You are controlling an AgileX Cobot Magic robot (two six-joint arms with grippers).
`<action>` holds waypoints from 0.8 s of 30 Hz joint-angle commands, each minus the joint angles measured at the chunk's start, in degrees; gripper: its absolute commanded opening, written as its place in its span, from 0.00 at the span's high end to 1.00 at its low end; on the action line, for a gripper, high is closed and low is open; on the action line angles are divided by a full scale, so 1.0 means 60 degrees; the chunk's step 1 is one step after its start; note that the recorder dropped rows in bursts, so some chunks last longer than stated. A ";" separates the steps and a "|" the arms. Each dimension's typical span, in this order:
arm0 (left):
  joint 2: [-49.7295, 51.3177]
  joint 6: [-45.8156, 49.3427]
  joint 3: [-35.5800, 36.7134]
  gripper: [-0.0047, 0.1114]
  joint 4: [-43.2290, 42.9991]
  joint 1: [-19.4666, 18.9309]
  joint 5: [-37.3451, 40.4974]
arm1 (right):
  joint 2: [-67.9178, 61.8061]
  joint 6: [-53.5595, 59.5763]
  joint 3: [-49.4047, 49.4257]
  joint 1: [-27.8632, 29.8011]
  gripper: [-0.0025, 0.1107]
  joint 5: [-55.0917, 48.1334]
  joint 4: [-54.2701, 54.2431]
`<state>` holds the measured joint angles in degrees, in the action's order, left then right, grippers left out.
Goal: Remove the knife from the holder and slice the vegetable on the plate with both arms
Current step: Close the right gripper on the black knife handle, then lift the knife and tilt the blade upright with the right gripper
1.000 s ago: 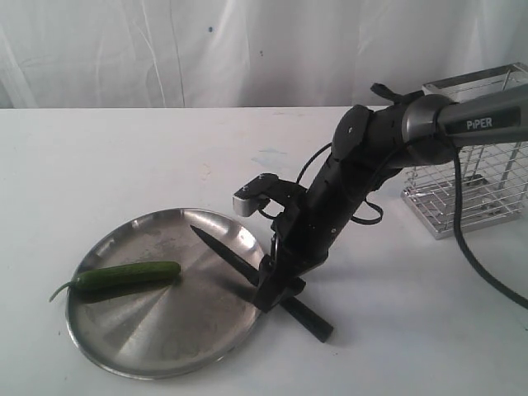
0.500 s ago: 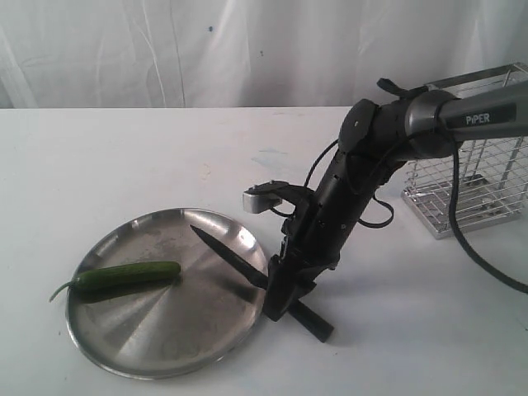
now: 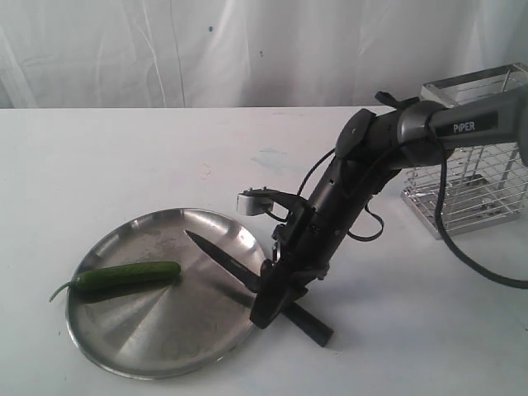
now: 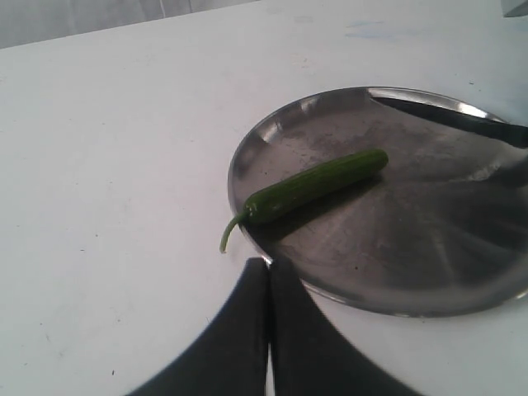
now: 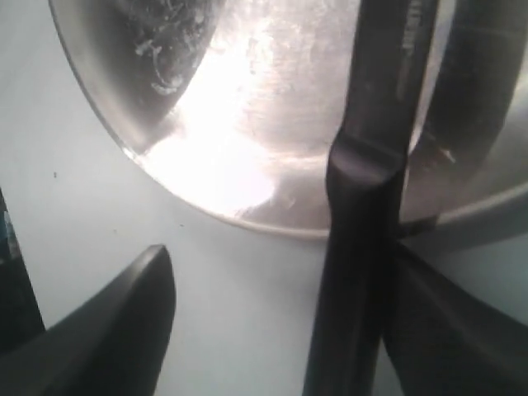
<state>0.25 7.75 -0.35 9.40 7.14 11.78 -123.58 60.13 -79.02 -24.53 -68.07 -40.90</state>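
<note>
One knife (image 3: 221, 259) is laid with its blade over the rim of the one plate (image 3: 157, 330). The right gripper (image 3: 266, 307) is opened wide around it, not squeezed. One cucumber (image 3: 128, 275) is laid on the plate. The left gripper (image 4: 268, 271) is closed tight, and nothing is held in it. One holder (image 3: 478, 198) is seen well apart.

My right gripper (image 3: 266, 307) hides the knife's (image 3: 216, 254) middle in the exterior view, and the holder (image 3: 474, 194) runs off its edge. From my right wrist the knife is blurred, both ends cut off, like the plate (image 5: 239, 99).
</note>
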 commanded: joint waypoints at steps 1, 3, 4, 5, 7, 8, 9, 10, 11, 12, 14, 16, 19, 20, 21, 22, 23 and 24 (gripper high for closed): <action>-0.0041 -0.0007 0.0059 0.96 0.0088 -0.0026 -0.0030 | -0.0516 -0.0032 0.0047 0.0035 0.55 0.0830 0.0298; -0.0041 -0.0007 0.0059 0.96 0.0088 -0.0026 -0.0030 | -0.0553 -0.0203 0.0047 0.0035 0.66 0.1150 0.0340; -0.0041 -0.0007 0.0059 0.96 0.0088 -0.0026 -0.0030 | -0.0553 -0.0271 0.0047 0.0035 0.72 0.1265 0.0340; -0.0041 -0.0007 0.0059 0.96 0.0088 -0.0026 -0.0030 | -0.0553 -0.0303 0.0047 0.0035 0.77 0.1318 0.0358; -0.0041 -0.0007 0.0059 0.96 0.0088 -0.0026 -0.0030 | -0.0553 -0.0349 0.0047 0.0035 0.87 0.1306 0.0409; -0.0041 -0.0007 0.0059 0.96 0.0088 -0.0026 -0.0030 | -0.0553 -0.0461 0.0047 0.0035 0.92 0.1257 0.0509; -0.0041 -0.0007 0.0059 0.96 0.0088 -0.0026 -0.0030 | -0.0553 -0.0576 0.0047 0.0035 0.97 0.1127 0.0659; -0.0041 -0.0007 0.0059 0.96 0.0088 -0.0026 -0.0030 | -0.0553 -0.0618 0.0047 0.0035 0.98 0.0999 0.0814; -0.0041 -0.0007 0.0059 0.96 0.0088 -0.0026 -0.0030 | -0.0553 -0.0632 0.0047 0.0035 0.98 0.0847 0.0879; -0.0041 -0.0007 0.0059 0.96 0.0088 -0.0026 -0.0030 | -0.0533 -0.0632 0.0047 0.0035 0.98 0.0719 0.0882; -0.0041 -0.0007 0.0059 0.96 0.0088 -0.0026 -0.0030 | -0.0435 -0.0632 0.0047 0.0035 0.98 0.0549 0.0882; -0.0041 -0.0007 0.0059 0.96 0.0088 -0.0026 -0.0030 | -0.0235 -0.0632 0.0047 0.0035 0.98 0.0459 0.0787; -0.0041 -0.0007 0.0059 0.96 0.0088 -0.0026 -0.0030 | 0.0218 -0.0800 0.0047 0.0035 0.98 0.0199 0.0787; -0.0041 -0.0007 0.0059 0.96 0.0088 -0.0026 -0.0030 | 0.0392 -0.0903 0.0047 0.0035 0.98 0.0094 0.0787; -0.0041 -0.0007 0.0059 0.96 0.0088 -0.0026 -0.0030 | 0.0537 -0.1034 0.0047 0.0035 0.98 0.0016 0.0787; -0.0041 -0.0007 0.0059 0.96 0.0088 -0.0026 -0.0030 | 0.0728 -0.1190 0.0047 0.0035 0.98 -0.0053 0.0787; -0.0041 -0.0007 0.0059 0.96 0.0088 -0.0026 -0.0030 | 0.0919 -0.1359 0.0047 0.0035 0.98 -0.0138 0.0787; -0.0041 -0.0007 0.0059 0.96 0.0088 -0.0026 -0.0030 | 0.1080 -0.1476 0.0047 0.0035 0.98 -0.0210 0.0787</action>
<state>0.25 7.75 -0.35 9.40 7.14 11.78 -120.35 53.31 -78.76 -24.37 -67.36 -36.09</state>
